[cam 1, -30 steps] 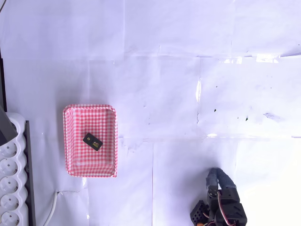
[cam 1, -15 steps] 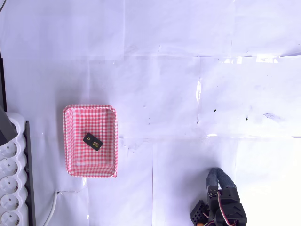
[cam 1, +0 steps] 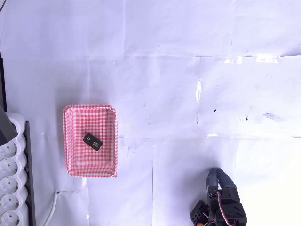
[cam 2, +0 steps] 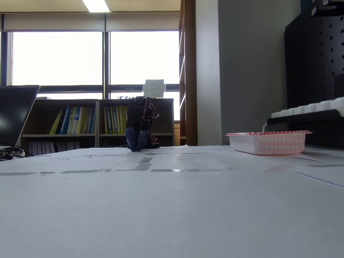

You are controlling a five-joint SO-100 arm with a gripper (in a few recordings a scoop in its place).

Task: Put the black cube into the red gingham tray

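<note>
In the overhead view the black cube lies inside the red gingham tray, at about the tray's middle and turned at an angle to its sides, with a small pale mark showing on its upper face; the mark is too small to read as writing. The tray sits on the white paper-covered table, at the left of that view, with its long sides running up and down the picture. Just left of the tray, along the picture's edge, stands a white power strip with round sockets, and a white cable curves away below it. The gripper is at the bottom right of the overhead view, well apart from the tray, folded in close to the arm's base; its bluish fingers point up the picture, and whether they are apart or together cannot be told from here. In the fixed view, taken low across the table, the arm stands far back at the centre, dark against the bookshelves below the bright windows, and the tray shows side-on at the right with its checked rim raised. Behind are shelves of books whose spines are too small to read, and a pale sign whose writing is also illegible.
</note>
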